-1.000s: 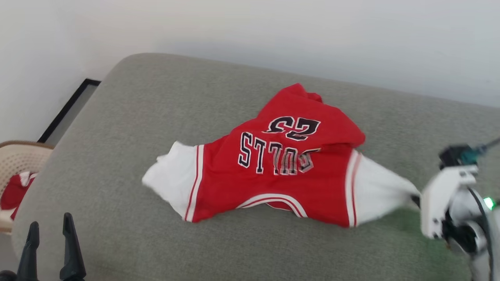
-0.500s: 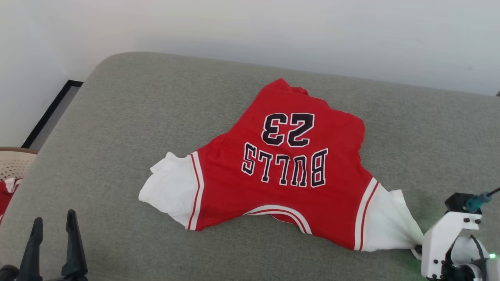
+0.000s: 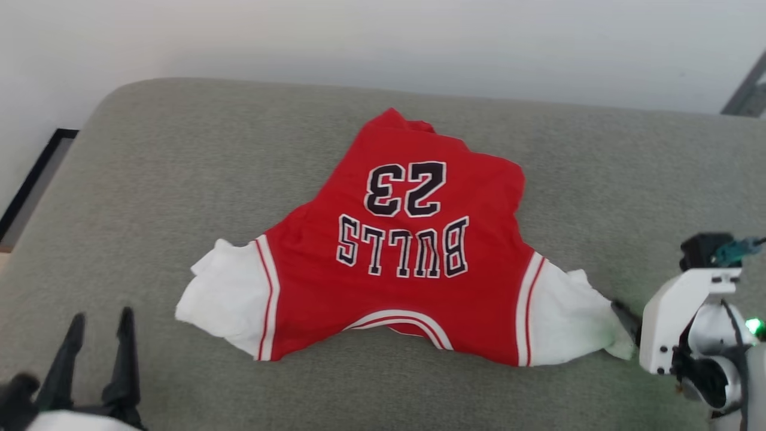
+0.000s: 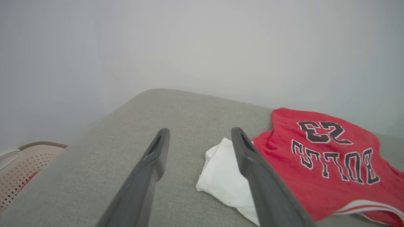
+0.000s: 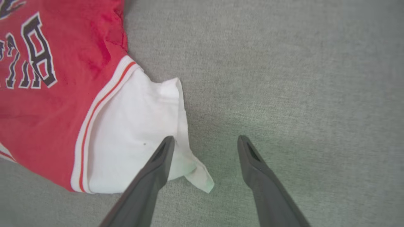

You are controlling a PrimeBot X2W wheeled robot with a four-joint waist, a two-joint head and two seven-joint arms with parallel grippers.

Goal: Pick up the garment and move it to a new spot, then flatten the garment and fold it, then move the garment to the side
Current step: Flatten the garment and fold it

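The garment [image 3: 401, 287], a red jersey with white sleeves and upside-down "BULLS 23" lettering, lies spread on the grey cushion [image 3: 179, 179]. My right gripper [image 5: 205, 138] is open just over the corner of the right white sleeve [image 5: 135, 132], its left finger above the cloth and nothing pinched. In the head view one of its dark fingers [image 3: 625, 318] pokes out at that sleeve's tip. At the lower left, my left gripper [image 3: 102, 316] is open and holds nothing. From the left wrist view, the left gripper [image 4: 200, 130] hangs above the cushion near the garment [image 4: 318, 176], by its other white sleeve.
A white wall [image 3: 383, 42] runs behind the cushion. A perforated beige basket [image 4: 31, 157] with a bit of red cloth stands off the cushion's left end. A dark-framed strip [image 3: 30, 179] lies on the floor at the left. Bare cushion surrounds the jersey.
My right gripper has opened and let go of the right sleeve, which now lies on the cushion. The jersey has settled flatter. The head camera has shifted, sliding the picture leftward.
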